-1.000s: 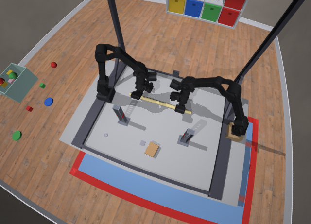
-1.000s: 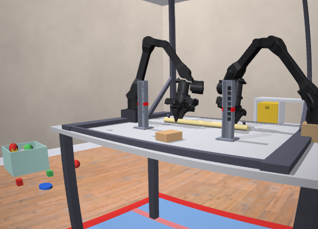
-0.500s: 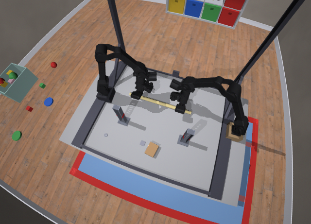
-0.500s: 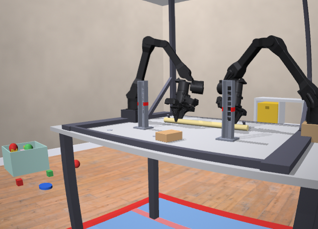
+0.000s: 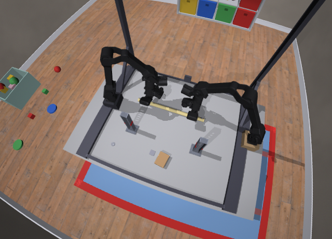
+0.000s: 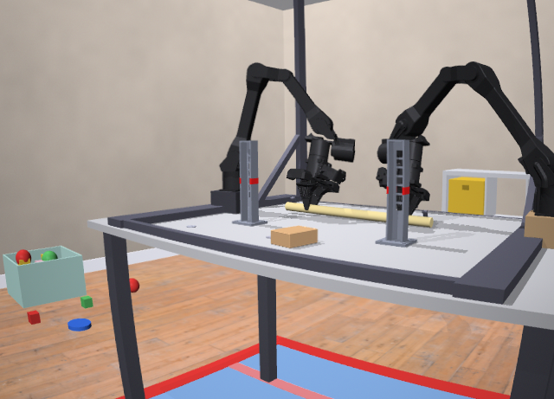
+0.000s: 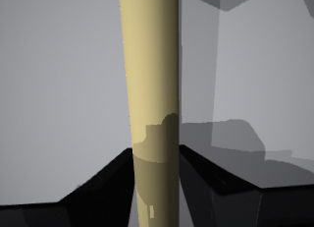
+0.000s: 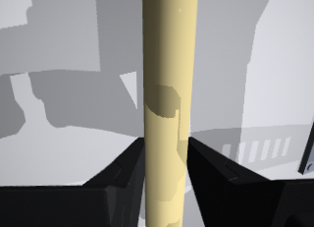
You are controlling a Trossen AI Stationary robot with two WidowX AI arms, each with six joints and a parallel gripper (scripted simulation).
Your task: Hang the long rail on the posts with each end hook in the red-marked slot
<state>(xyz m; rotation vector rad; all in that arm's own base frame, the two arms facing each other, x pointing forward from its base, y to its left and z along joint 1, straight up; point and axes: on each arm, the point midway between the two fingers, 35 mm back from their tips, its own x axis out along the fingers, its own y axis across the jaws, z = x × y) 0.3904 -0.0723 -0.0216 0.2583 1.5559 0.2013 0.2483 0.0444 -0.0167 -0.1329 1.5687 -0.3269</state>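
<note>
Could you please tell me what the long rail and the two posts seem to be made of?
Rail: perhaps painted wood or plastic, smooth, pale yellow, softly shaded.
Posts: probably metal, matte, plain grey with crisp edges.
</note>
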